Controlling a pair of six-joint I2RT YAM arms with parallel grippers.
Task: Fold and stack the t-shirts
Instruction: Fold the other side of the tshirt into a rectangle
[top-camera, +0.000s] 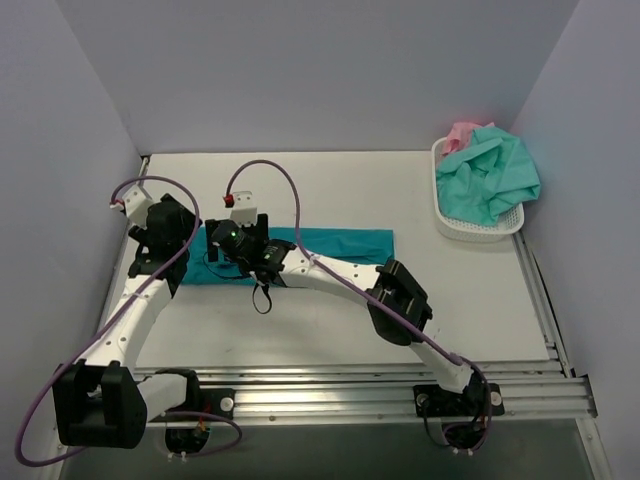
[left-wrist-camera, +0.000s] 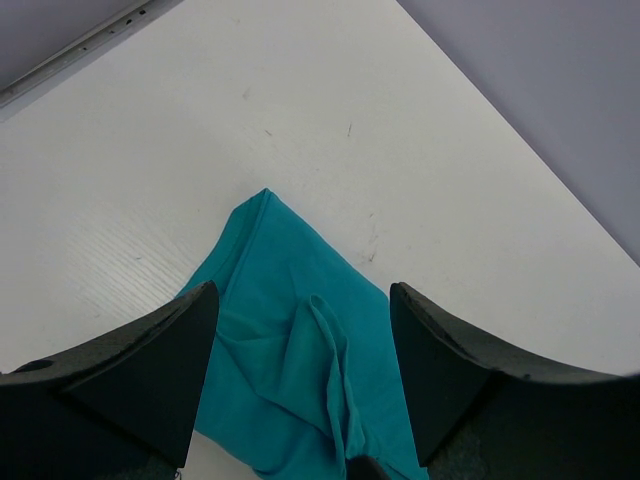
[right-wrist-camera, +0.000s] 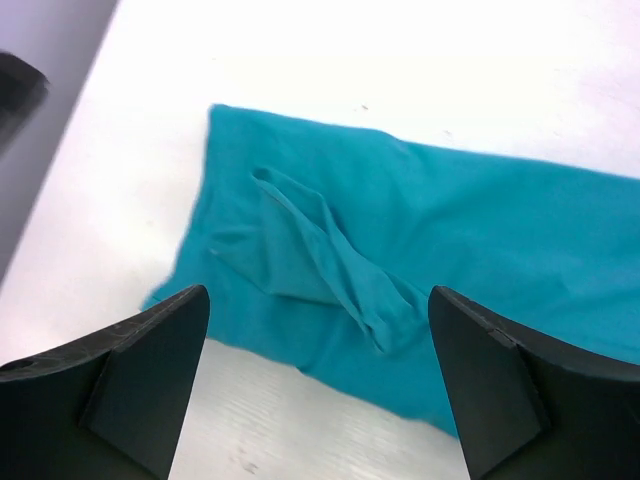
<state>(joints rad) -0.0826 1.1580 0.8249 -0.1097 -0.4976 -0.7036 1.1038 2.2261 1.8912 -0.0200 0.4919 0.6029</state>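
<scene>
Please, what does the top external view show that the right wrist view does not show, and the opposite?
Only the top external view: the white basket at the far right, holding a mint-green shirt and a pink shirt, and the teal shirt up to its end toward the basket. Only the right wrist view: a raised twisted fold in the cloth. Both: the right pincer open above the teal shirt lying on the white table.
</scene>
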